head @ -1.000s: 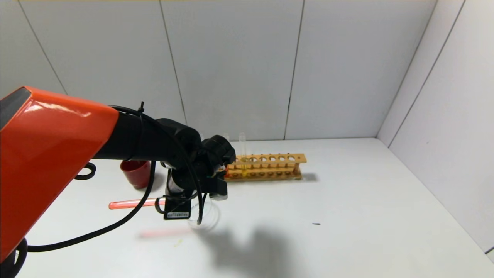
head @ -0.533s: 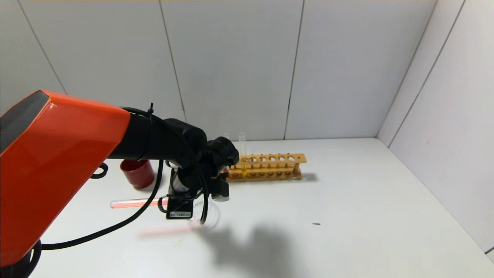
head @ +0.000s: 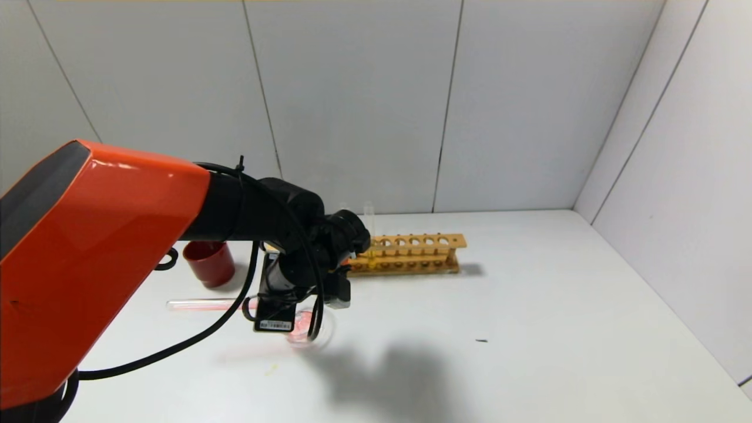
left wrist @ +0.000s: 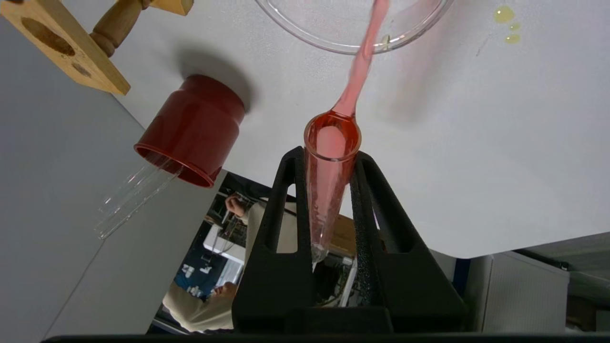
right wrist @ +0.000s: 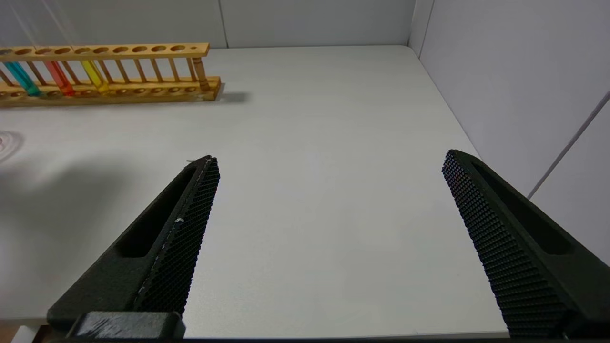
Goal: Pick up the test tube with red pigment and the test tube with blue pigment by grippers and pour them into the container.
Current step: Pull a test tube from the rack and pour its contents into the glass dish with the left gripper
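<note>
My left gripper [left wrist: 329,155] is shut on the test tube with red pigment [left wrist: 329,190], which lies about level over the table [head: 529,329]. A salmon-pink stream runs from the tube's mouth into the container [left wrist: 310,33], a shallow clear glass dish. In the head view the tube [head: 200,305] looks pale and pink liquid pools in the container [head: 302,328] under the wrist. The test tube with blue pigment [right wrist: 21,78] stands in the wooden rack [right wrist: 143,93]. My right gripper [right wrist: 330,159] hangs open and empty over bare table, away from the rack.
A dark red cup [head: 208,263] stands behind the held tube, left of the rack [head: 411,254]. An orange-red tube [right wrist: 59,78] and a yellow tube [right wrist: 95,76] share the rack. Small yellow drops [left wrist: 505,14] lie beside the dish. Grey walls close the back and right.
The left arm has shifted a little to the right and tipped the tube further. The tube has paled, and pink liquid now lies in the dish.
</note>
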